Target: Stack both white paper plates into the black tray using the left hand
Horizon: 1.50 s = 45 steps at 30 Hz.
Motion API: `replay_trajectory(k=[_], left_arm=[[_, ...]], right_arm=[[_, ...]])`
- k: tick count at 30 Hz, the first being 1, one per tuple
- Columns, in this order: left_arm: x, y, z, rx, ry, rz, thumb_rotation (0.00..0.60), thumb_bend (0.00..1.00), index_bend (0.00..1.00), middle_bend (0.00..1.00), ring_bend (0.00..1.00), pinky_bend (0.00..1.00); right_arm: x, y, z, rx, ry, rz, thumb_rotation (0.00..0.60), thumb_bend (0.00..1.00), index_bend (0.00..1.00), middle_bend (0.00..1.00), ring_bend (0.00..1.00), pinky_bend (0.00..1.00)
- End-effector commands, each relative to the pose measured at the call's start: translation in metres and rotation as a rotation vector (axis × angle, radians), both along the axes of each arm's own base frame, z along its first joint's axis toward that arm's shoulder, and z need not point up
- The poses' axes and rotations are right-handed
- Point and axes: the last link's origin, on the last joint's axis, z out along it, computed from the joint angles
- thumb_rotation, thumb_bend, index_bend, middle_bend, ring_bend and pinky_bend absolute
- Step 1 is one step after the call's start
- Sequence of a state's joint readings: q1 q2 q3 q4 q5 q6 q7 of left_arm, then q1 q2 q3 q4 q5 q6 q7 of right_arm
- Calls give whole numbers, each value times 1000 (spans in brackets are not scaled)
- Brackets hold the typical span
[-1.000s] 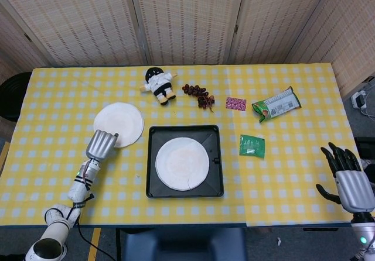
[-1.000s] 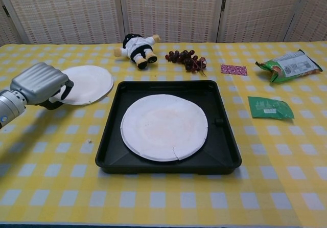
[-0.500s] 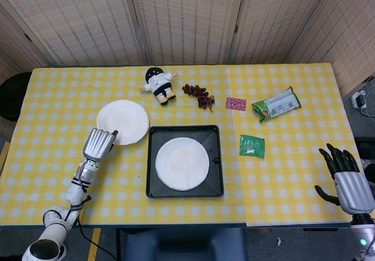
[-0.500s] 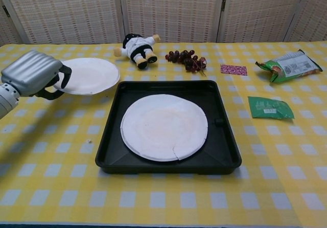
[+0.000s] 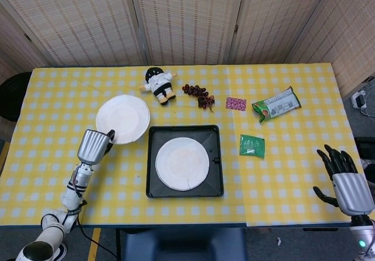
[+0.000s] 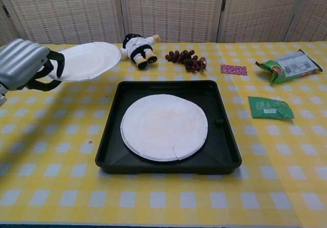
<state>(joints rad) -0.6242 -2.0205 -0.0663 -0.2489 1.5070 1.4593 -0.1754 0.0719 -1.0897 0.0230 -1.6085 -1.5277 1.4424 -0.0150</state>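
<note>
One white paper plate (image 5: 182, 162) (image 6: 164, 126) lies flat in the black tray (image 5: 152, 179) (image 6: 110, 146) at the table's middle. A second white plate (image 5: 123, 118) (image 6: 84, 60) hangs in the air, left of the tray, lifted off the tablecloth. My left hand (image 5: 94, 146) (image 6: 23, 64) pinches this plate by its near left rim, thumb under the edge. My right hand (image 5: 347, 183) hovers at the table's right front corner, fingers spread, holding nothing; it shows in the head view only.
At the back stand a panda doll (image 5: 158, 84) (image 6: 136, 47) and a bunch of dark grapes (image 5: 198, 95) (image 6: 186, 60). A pink packet (image 5: 235, 103) (image 6: 233, 69), a green snack bag (image 5: 276, 103) (image 6: 289, 64) and a small green sachet (image 5: 252, 146) (image 6: 270, 107) lie right of the tray.
My left hand has raised the second plate off the table, and it now sits higher. The right hand has drifted slightly toward the table's front edge.
</note>
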Motion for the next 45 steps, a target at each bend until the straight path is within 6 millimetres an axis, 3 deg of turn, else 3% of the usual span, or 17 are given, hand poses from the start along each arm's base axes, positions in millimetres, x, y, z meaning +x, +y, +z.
replay_trajectory(k=[1,12,27,35,45], left_arm=[[8,-15,-2,-11,-38,-72,600,509,684,1000,1000,1000],[58,-69,-34,-126,-20,-265,600,510,685,1000,1000,1000],[112,-100,-65,-204,83,-343,600,510,690,1000,1000,1000],[123,-103,-85,-240,94,-350,600,510,690,1000,1000,1000],[118,-83,-104,-242,143,-323,600,510,691,1000,1000,1000]], right_arm=[[1,1,-2,8,1,5,600,291,0,0,0,0],[7,9,3,-6,-26,49,600,291,0,0,0,0],[8,17,10,-7,-51,76,600,292,0,0,0,0],[7,19,14,-14,-60,76,600,292,0,0,0,0],[2,20,21,-33,-64,59,600,292,0,0,0,0]])
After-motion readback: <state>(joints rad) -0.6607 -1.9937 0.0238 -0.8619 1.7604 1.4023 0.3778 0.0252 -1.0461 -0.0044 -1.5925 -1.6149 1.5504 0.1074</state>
